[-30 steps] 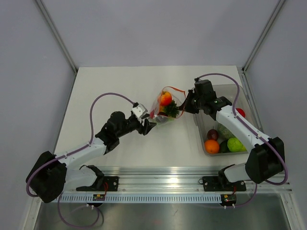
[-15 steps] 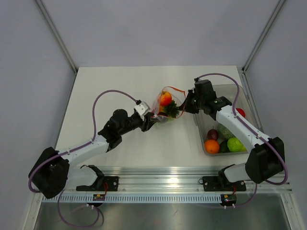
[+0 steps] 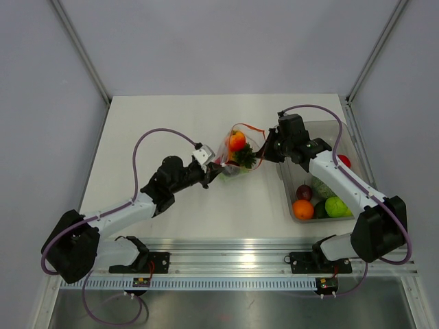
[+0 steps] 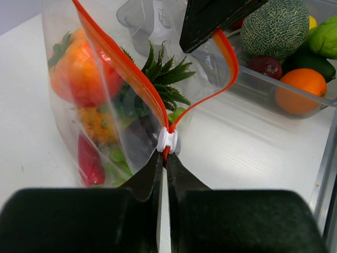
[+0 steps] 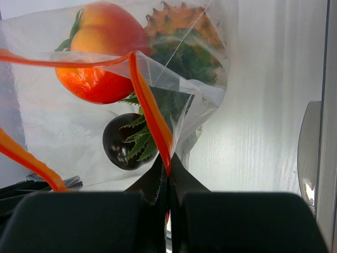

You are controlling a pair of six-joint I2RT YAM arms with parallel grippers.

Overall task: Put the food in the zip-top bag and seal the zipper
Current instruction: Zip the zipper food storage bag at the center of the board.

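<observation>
White desk: left hand at the zip-top bag's 9 o'clock, right hand at 3, both pinch its zipper; food inside blurred.

We find the zip-top bag standing near the middle of the tabletop, well apart from every edge. Inside it, a round fruit sits toward the far side. The pineapple is just right of that fruit and nearer to us, and smaller pieces lie lower down. The left gripper pinches the zipper at the bag's near-left side, just under the slider. The right gripper pinches the zipper on the bag's right side. The bin lies along the right edge, right of the bag, holding a melon and other fruit toward its near end.
</observation>
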